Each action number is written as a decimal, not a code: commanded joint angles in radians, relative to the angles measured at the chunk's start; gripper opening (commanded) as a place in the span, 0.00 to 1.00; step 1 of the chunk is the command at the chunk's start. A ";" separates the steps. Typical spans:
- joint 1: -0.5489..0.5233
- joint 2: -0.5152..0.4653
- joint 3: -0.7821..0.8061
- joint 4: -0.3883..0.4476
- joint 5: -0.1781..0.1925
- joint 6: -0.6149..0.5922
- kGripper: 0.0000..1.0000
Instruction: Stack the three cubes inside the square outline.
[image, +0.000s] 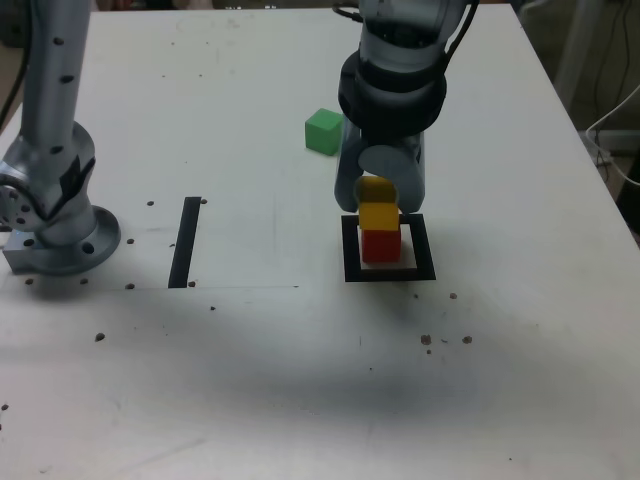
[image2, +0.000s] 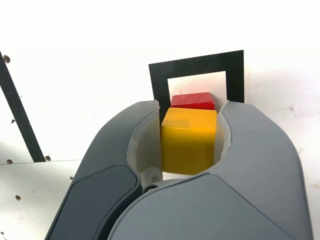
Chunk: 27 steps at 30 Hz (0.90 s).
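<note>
White paint, scuffed and dotted with dark specks and small holes, covers the bench (image: 230, 400). A thin seam crosses it in the exterior view, and light pools unevenly over its nearer part. A straight black strip (image: 185, 243) lies toward the exterior view's left, near the arm's round grey base (image: 70, 245). Beyond the bench's far right edge the room is dim, with a pale cable (image: 612, 120) looping beside a light upright post (image: 580, 50) and darker wires behind.

The jaws (image2: 189, 107) are closed on the yellow cube (image2: 187, 142), gripping its sides, at the red cube (image: 381, 247), which sits inside the square outline (image: 426, 250). Whether the two cubes touch cannot be told. The green cube (image: 323, 131) rests on the bench, outside the outline, farther back.
</note>
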 joint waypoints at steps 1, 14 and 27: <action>-0.002 0.000 0.003 -0.002 0.004 -0.001 0.20; -0.002 0.002 0.019 -0.027 0.015 0.010 0.26; -0.002 -0.004 0.042 -0.039 0.012 0.010 0.39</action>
